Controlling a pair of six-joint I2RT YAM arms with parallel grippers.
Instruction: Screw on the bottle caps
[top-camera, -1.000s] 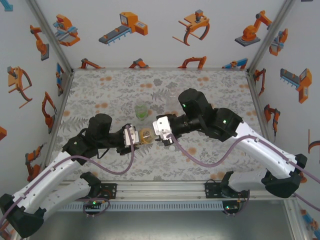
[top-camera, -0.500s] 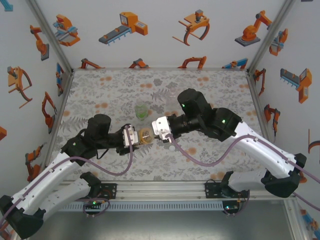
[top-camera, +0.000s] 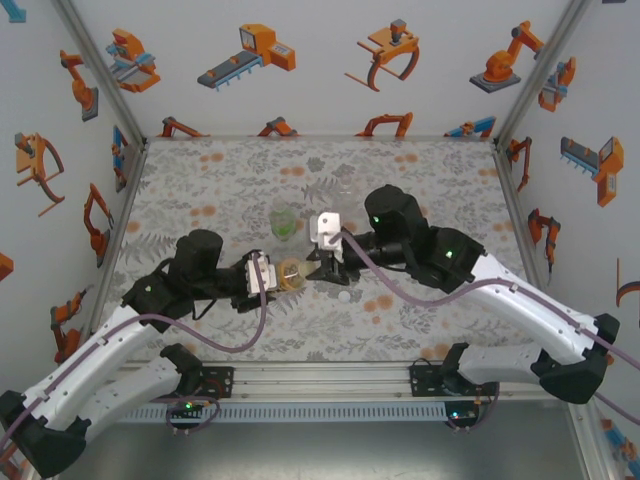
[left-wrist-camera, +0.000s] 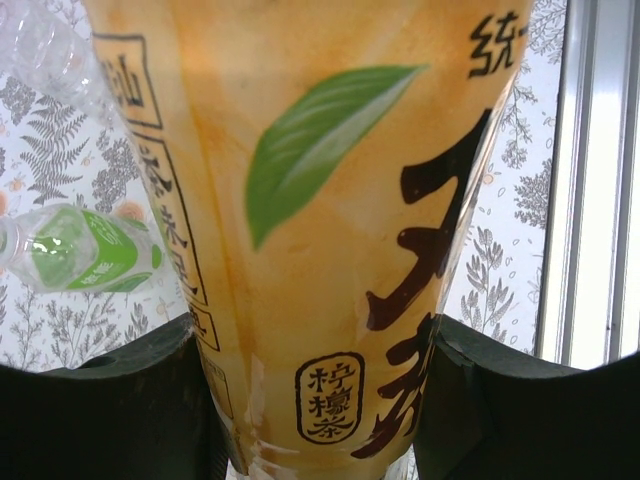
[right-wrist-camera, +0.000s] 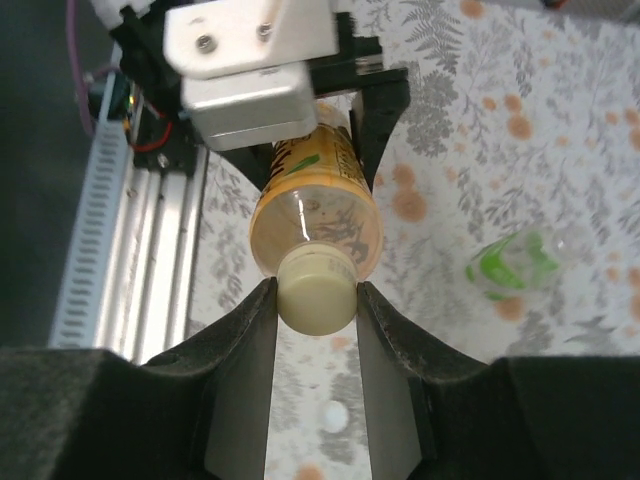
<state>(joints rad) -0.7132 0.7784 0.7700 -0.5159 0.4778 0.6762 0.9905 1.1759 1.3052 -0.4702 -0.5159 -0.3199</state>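
Observation:
The yellow-orange labelled bottle (top-camera: 292, 272) is tilted above the table, neck end up, and my left gripper (top-camera: 272, 273) is shut on its body (left-wrist-camera: 330, 200). In the right wrist view the bottle (right-wrist-camera: 315, 205) points its neck at the camera with the pale yellow cap (right-wrist-camera: 317, 292) on it. My right gripper (right-wrist-camera: 317, 297) is shut on that cap, one finger touching each side; from above it (top-camera: 313, 268) meets the bottle's neck end. The green-tinted bottle (top-camera: 284, 221) lies on the table behind them. A white cap (top-camera: 343, 297) lies on the table under my right arm.
The green-tinted bottle (left-wrist-camera: 85, 250) lies left of the held bottle, with a colourless bottle (left-wrist-camera: 40, 45) beyond it. The aluminium rail (right-wrist-camera: 130, 250) of the near table edge runs close by. Patterned walls enclose the table (top-camera: 200, 180) on three sides.
My right wrist has rolled about the cap, its white camera block swinging from the side up to the top. The left gripper and bottle have stayed put.

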